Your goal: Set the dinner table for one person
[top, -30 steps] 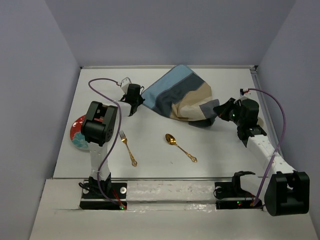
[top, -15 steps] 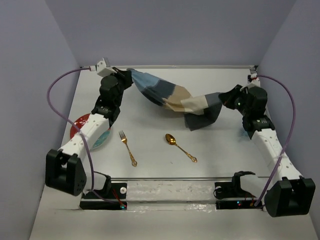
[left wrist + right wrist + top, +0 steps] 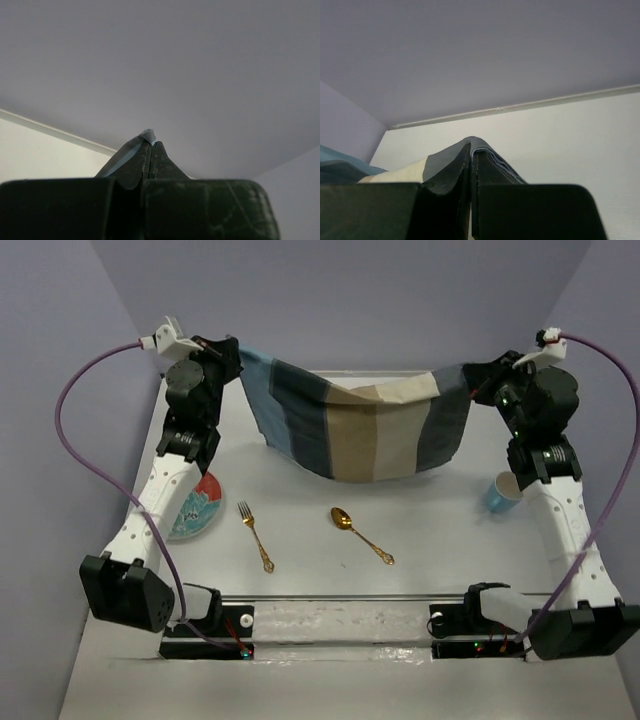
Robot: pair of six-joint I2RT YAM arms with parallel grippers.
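A blue, grey and beige striped cloth placemat (image 3: 360, 425) hangs spread in the air above the far half of the white dinner table (image 3: 430, 530). My left gripper (image 3: 236, 352) is shut on its left top corner, a blue tip (image 3: 148, 134) showing between the fingers. My right gripper (image 3: 472, 382) is shut on its right top corner, grey cloth (image 3: 482, 150) folded over the fingertips. A gold fork (image 3: 255, 536) and a gold spoon (image 3: 360, 534) lie on the table's near half. A red and blue plate (image 3: 192, 508) lies at the left, partly under my left arm.
A light blue cup (image 3: 502, 492) stands at the right beside my right arm. The walls of the enclosure stand close at the left, right and back. A silvery front rail (image 3: 340, 597) runs along the near edge.
Both grippers rose and moved apart, lifting the crumpled placemat off the table and stretching it out flat in the air. The blue cup, hidden before, now shows.
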